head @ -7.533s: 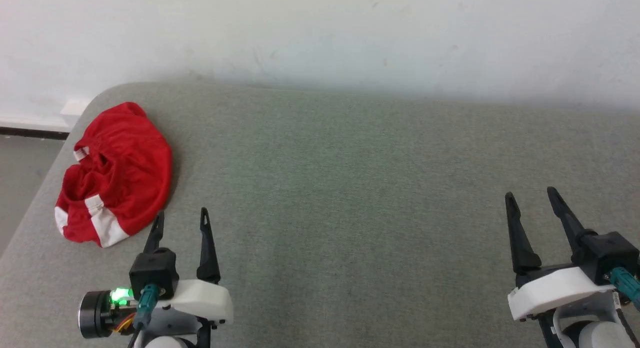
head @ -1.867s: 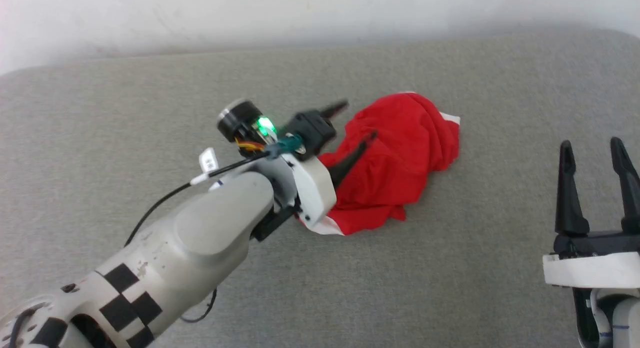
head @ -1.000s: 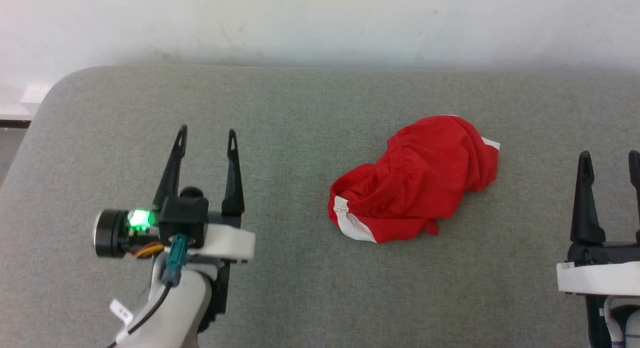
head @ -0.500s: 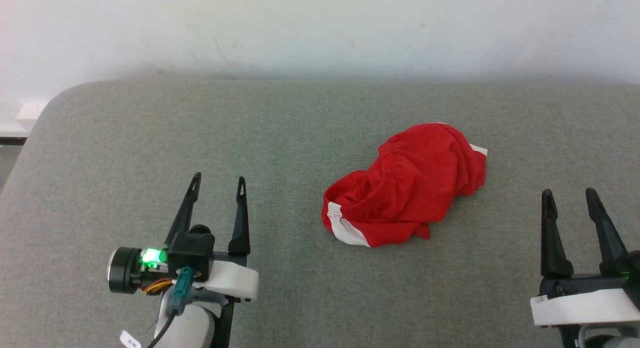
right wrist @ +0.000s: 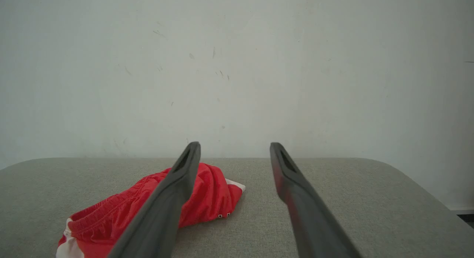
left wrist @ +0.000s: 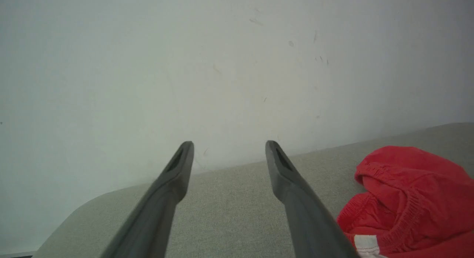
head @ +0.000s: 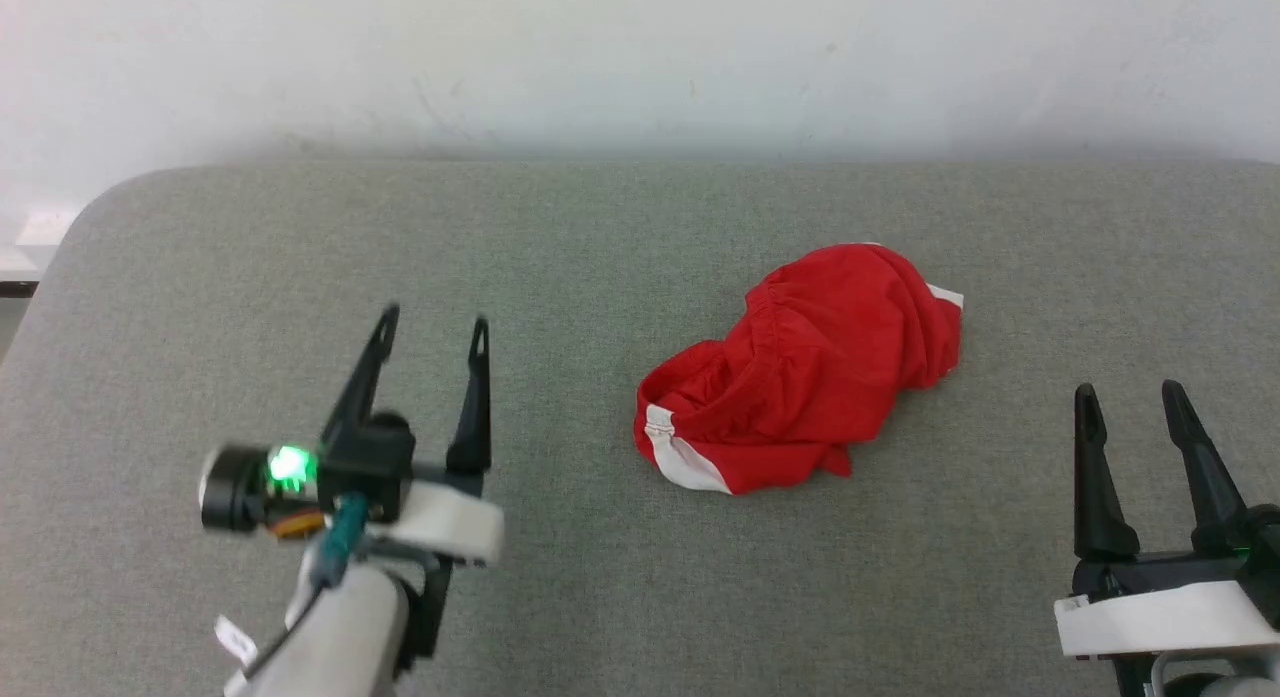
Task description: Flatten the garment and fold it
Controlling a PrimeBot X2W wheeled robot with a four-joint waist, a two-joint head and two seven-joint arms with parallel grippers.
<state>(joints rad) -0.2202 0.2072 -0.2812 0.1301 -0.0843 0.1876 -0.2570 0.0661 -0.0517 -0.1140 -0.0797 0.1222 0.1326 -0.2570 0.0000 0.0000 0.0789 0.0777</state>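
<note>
**Shorts bunched mid-pad, both grippers wide and empty**

Head view: shorts (head: 805, 372) lie in a crumpled heap on the grey pad (head: 600, 237), a little right of centre, not flattened and not folded. Red fabric humped up, with a gathered waistband (head: 770, 312) curving over the near-left side. White stripe (head: 685, 465) shows at the lower-left end, and a small white patch at the far-right edge. No lettering can be made out.

Left gripper (head: 434, 319): fingers spread wide, nothing between them, pointing toward the wall (head: 640, 57). It sits well left of the shorts, apart from them. Green light (head: 287, 464) lit on the wrist. The arm looks slightly blurred.

Right gripper (head: 1127, 390): fingers also spread wide, nothing held. It is near the shorts' right end but clear of the cloth.

Left wrist view: gripper (left wrist: 229, 145) open over bare pad, with the shorts (left wrist: 407, 191) at lower right beyond the right-hand finger.

Right wrist view: gripper (right wrist: 235, 146) open. Its left-hand finger crosses in front of the shorts (right wrist: 107, 221), and whether it touches them cannot be told here. The head view shows a gap.
</note>
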